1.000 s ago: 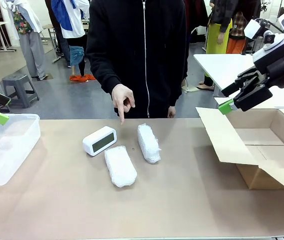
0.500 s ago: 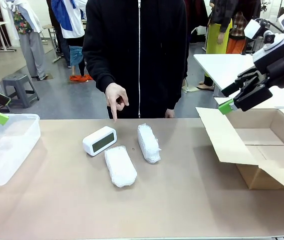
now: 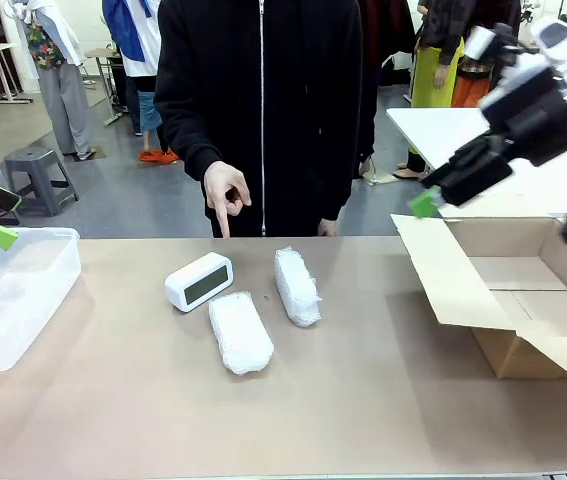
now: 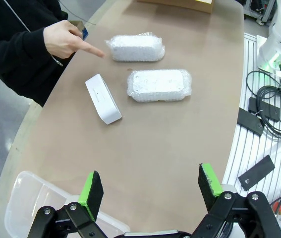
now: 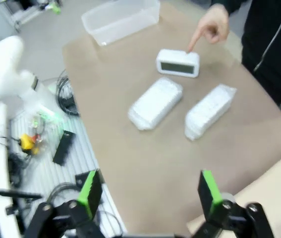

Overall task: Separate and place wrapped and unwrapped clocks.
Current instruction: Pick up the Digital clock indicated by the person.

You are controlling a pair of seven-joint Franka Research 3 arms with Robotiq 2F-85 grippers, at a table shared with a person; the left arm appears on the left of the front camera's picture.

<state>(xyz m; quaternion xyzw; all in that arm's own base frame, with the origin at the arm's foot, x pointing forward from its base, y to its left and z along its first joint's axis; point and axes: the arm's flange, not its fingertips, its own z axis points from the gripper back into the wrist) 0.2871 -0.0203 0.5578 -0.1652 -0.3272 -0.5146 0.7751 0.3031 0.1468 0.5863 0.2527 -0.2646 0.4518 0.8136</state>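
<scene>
With 12 o'clock toward the person, three task items lie mid-table (image 3: 363, 400): one bare clock (image 3: 199, 281) and two bubble-wrapped bundles. The bare clock is a white rounded rectangle standing on its long edge. Its long axis runs 8 to 2 o'clock and its dark screen faces about 5 o'clock, toward the robot's side. The nearer bundle (image 3: 240, 332) sits just beside it at its 5 o'clock, an oblong white block lying flat with its length running 11 to 5. The farther bundle (image 3: 296, 285) lies at the clock's 3 o'clock, apart from it, running almost 12 to 6.

A person's hand (image 3: 225, 190) points its index finger down at the clock's 12 o'clock; contact with the table cannot be told.

One clear plastic tub (image 3: 23, 290) stands at 9 o'clock and one open cardboard box (image 3: 523, 300) at 3 o'clock.

The left gripper (image 4: 150, 186) hangs over the tub with its green pads wide apart and nothing between them. The right gripper (image 5: 148, 191) is blurred above the box flap, likewise spread and empty.
</scene>
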